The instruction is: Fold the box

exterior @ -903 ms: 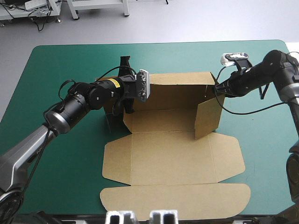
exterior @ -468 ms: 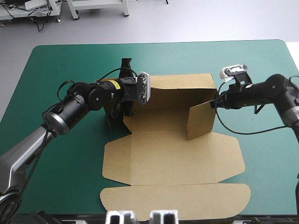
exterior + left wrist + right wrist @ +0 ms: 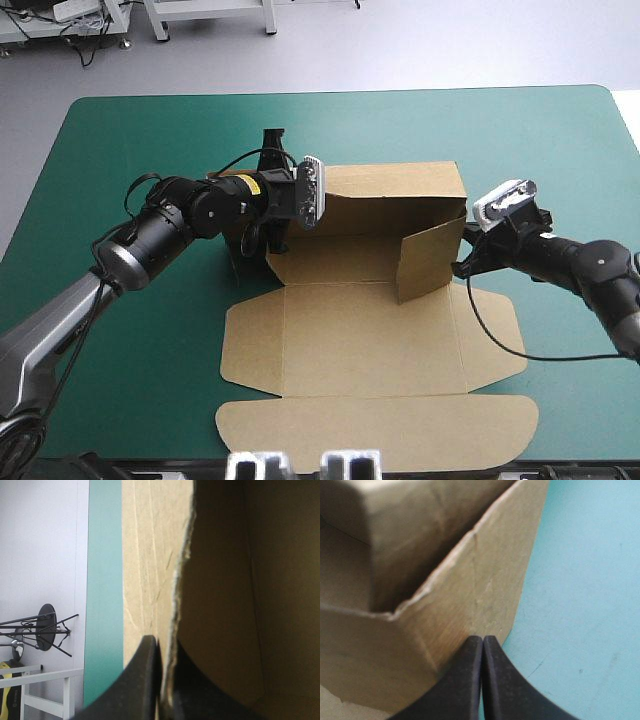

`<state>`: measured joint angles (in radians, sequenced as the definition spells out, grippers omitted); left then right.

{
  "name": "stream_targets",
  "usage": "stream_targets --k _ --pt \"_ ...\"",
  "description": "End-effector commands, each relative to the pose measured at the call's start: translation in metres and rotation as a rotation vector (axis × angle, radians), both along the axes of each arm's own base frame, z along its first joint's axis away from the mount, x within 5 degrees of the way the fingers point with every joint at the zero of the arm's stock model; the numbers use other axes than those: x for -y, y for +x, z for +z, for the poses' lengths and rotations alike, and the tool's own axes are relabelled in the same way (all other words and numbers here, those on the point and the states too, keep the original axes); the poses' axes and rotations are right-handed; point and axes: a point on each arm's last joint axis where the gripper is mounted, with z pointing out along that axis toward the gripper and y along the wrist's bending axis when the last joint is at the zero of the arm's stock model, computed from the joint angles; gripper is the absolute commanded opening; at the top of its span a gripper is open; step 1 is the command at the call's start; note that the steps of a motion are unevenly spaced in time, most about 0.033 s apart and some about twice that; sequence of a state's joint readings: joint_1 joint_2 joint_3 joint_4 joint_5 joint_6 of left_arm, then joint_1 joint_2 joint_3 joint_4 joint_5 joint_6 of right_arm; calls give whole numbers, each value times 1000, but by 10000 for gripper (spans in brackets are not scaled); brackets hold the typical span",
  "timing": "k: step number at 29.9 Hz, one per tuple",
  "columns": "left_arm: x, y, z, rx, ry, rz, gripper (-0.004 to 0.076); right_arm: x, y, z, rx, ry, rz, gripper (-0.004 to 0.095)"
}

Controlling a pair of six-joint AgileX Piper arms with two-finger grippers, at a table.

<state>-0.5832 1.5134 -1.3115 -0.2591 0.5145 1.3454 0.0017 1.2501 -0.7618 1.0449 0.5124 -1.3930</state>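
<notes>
Box, frame centre: back wall raised | left gripper: pinching back wall | right gripper: closed, touching right flap

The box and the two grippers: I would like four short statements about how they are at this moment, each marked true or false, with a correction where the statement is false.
1. The left gripper has its jaws shut on an edge of the box. True.
2. The box lies entirely flat on the table. False: its far wall and its right flap stand raised.
3. The right gripper has its jaws wide open. False: they are shut, with their tip at the outer face of the right flap.
4. The lid panel nearest the robot lies flat on the teal-green cover. True.
</notes>
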Motion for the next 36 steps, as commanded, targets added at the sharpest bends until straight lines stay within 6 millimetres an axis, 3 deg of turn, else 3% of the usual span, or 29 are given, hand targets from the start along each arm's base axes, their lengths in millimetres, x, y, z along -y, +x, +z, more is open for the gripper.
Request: stream_targets --k 1,6,14,17,21,24,36 --pt "4 -15 5 -102 -31 -22 -9 0 -9 11 132 12 -3 -20" --pt "4 -15 4 -105 -26 -24 -9 -1 -11 4 119 9 1 -20" --pt "2 -14 3 -114 -19 -1 -9 4 -14 8 119 15 -65 6" --pt "1 -14 3 -120 -22 21 -9 6 -19 14 147 -27 -62 123" --pt "4 -14 4 -112 -32 54 -9 6 -27 23 195 -57 -48 392" --pt "11 -18 4 -87 -28 58 -9 5 -30 24 195 -68 -24 534" --pt "20 -24 5 -115 -63 123 -9 2 -16 11 171 -65 8 539"
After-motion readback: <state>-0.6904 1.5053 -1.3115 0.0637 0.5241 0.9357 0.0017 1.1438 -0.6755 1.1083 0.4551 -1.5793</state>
